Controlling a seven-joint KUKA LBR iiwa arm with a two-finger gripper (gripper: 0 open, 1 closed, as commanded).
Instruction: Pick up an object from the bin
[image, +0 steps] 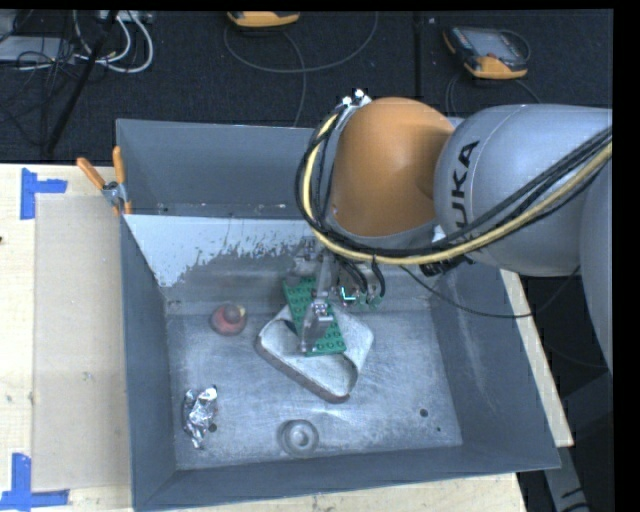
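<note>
Grey metal bin (425, 375), gripper (318, 328) low over green flat board (331, 345) on pale sheet (300, 366) at centre, its clasp impossible to tell.

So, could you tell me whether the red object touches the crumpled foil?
Apart. The camera view shows bare bin floor between the red object and the foil, which lies nearer the front corner.

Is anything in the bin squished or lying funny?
Silver foil in the near left corner of the bin is scrunched into a wad. In the middle, a green board lies crooked on a white pad, under the gripper.
</note>
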